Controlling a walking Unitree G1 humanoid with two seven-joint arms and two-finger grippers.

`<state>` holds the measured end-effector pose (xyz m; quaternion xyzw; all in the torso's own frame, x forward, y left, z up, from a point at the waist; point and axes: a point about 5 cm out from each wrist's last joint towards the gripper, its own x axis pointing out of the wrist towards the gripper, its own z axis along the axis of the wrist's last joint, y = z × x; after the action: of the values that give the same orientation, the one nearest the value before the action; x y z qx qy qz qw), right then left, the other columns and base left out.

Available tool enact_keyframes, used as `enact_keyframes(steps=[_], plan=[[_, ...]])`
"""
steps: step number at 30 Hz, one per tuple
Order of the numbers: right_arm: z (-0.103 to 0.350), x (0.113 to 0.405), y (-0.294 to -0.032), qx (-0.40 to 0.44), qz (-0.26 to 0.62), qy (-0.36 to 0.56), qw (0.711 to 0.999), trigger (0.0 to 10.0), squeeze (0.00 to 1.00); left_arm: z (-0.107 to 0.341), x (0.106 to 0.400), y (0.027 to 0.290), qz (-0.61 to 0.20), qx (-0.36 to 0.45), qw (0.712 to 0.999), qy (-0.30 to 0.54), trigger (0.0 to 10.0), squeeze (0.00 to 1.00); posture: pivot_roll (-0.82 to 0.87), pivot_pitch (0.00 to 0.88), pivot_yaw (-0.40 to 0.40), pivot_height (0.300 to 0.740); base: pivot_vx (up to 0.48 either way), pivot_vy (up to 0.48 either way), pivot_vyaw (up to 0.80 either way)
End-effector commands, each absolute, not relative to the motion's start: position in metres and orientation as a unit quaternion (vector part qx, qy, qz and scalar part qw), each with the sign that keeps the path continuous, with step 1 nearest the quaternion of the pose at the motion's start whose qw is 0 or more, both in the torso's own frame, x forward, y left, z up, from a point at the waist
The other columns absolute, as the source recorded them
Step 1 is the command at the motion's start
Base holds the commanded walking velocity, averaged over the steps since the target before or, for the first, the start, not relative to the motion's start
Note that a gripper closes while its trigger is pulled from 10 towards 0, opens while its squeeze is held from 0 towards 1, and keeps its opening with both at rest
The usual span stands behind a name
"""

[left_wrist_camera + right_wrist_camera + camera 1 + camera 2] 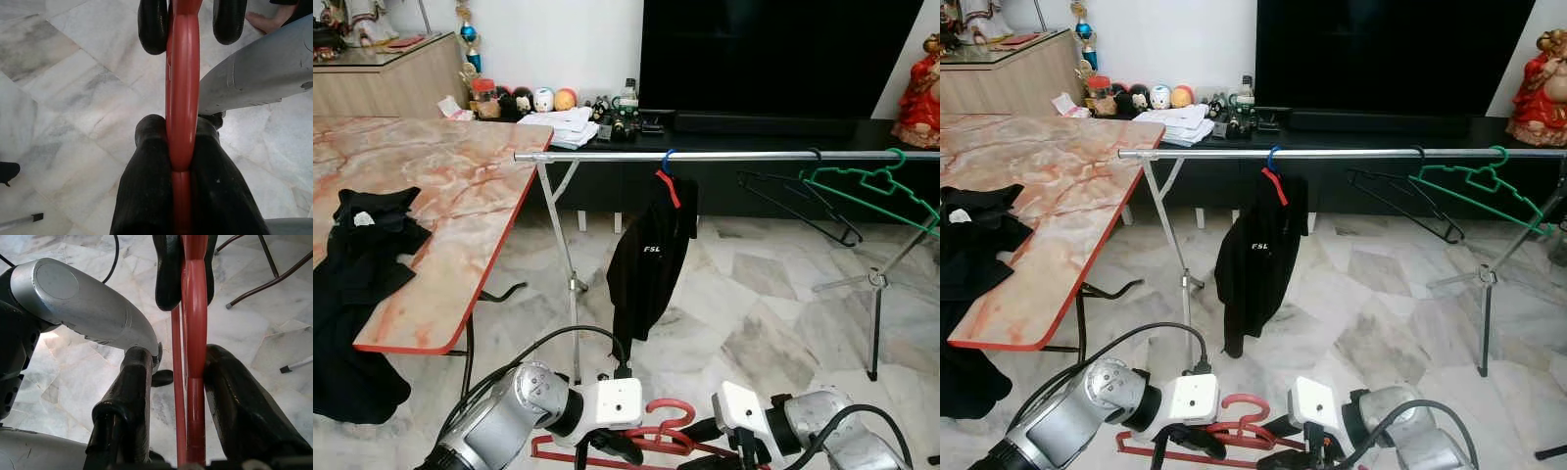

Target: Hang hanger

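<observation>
A red hanger (668,415) is held low over the marble floor, in front of me and below the clothes rail (724,155). My left gripper (180,129) is shut on it, both black fingers pressed against the red bar. My right gripper (181,362) faces the left one from the other side. It is open, with its fingers (244,411) on either side of the same hanger; one finger touches the bar and the other stands clear of it. Both wrists show at the bottom of the left eye view, left gripper (619,446) and right gripper (707,452).
On the rail hang a black shirt (651,264) on a blue hanger, a black hanger (798,201) and a green hanger (871,186). A marble-patterned table (460,196) with black clothes (362,245) stands at the left. A dark TV cabinet lies behind the rail.
</observation>
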<state>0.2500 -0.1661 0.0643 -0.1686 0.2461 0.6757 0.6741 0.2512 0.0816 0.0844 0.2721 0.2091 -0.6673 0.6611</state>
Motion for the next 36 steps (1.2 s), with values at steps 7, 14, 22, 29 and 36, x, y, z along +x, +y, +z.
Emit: enact_keyframes(steps=[7,14,22,29,36], plan=[[0.062,0.248,-0.164,-0.169,0.678,0.243,0.673,0.0,0.0,0.09,0.251,0.079,-0.674,0.269,0.659,0.2,10.0,0.0,0.04,0.0,-0.006,0.74,0.0,0.0,0.0],[0.059,0.248,-0.157,-0.172,0.683,0.239,0.669,10.0,0.0,0.091,0.25,0.074,-0.677,0.267,0.657,0.195,10.0,0.0,0.04,0.0,-0.008,0.74,0.0,0.0,0.0],[0.053,0.246,-0.153,-0.204,0.686,0.248,0.653,10.0,0.0,0.091,0.249,0.072,-0.677,0.268,0.658,0.194,10.0,0.0,0.05,0.0,-0.015,0.74,0.0,0.0,0.0],[0.054,0.248,-0.153,-0.205,0.682,0.248,0.656,0.0,0.0,0.092,0.25,0.071,-0.675,0.267,0.66,0.193,10.0,0.0,0.05,0.0,-0.019,0.74,0.0,0.0,0.0],[0.054,0.25,-0.154,-0.212,0.675,0.249,0.661,0.0,0.0,0.092,0.251,0.071,-0.673,0.271,0.662,0.191,10.0,0.0,0.05,0.0,-0.018,0.74,0.0,0.0,0.0]])
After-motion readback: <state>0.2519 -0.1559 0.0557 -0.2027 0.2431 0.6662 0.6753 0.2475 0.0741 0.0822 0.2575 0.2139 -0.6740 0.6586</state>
